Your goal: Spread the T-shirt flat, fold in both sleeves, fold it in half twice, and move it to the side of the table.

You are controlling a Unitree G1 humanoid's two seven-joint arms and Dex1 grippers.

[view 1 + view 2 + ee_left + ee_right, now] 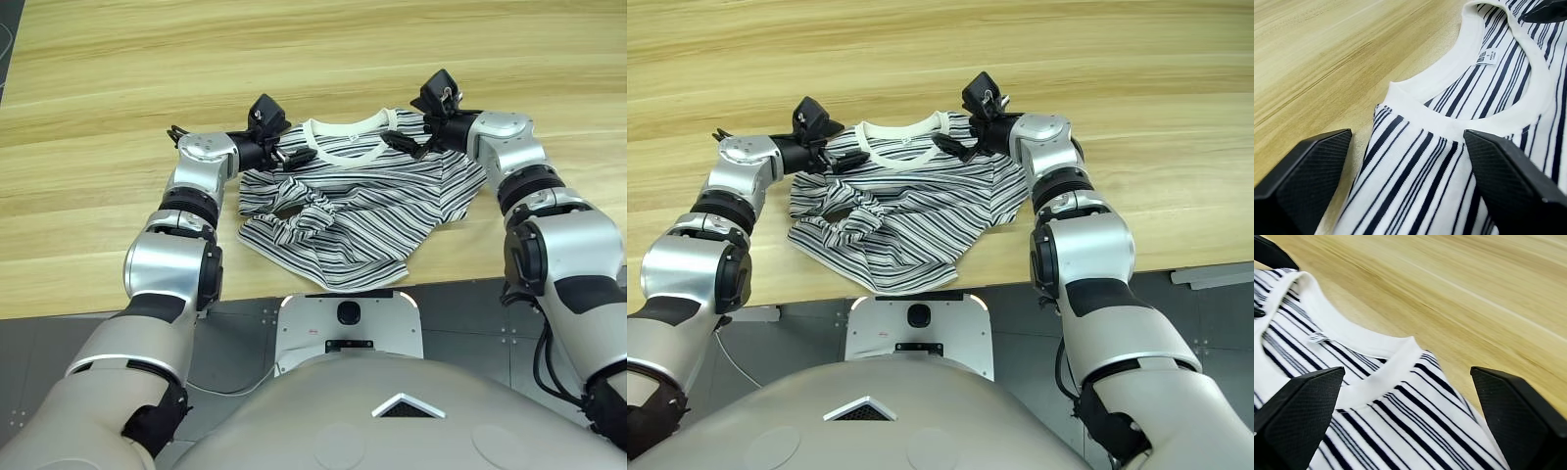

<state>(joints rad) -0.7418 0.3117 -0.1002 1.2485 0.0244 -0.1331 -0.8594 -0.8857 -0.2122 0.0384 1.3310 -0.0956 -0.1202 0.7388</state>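
**Q:** Where is the T-shirt?

**A:** The striped T-shirt [362, 211] lies on the wooden counter [147, 59], close to the edge nearest the robot. Its white collar [343, 132] points away from the robot. The top is fairly smooth, but the lower half is bunched and twisted, mostly towards the robot's left.

**Q:** What are the 2 pincers doing?

**A:** The left pincer [1406, 147] sits at the shoulder just left of the collar, and the right pincer [1408, 377] at the shoulder just right of it. Both are open, jaws spread wide, each straddling striped fabric beside the collar without pinching it.

**Q:** What step is this, and how should it go?

**A:** It looks like the spreading step. Each pincer likely needs to close on a shoulder seam, taking both layers of cloth. The 2 should then lift evenly and draw the shirt away from the robot, so the crumpled lower half drags out straight. An uneven pull could skew the collar.

**Q:** How are the arms posed?

**A:** Both arms are extended forward over the counter with the elbows out. The forearms angle inward, so the wrists face each other across the collar.
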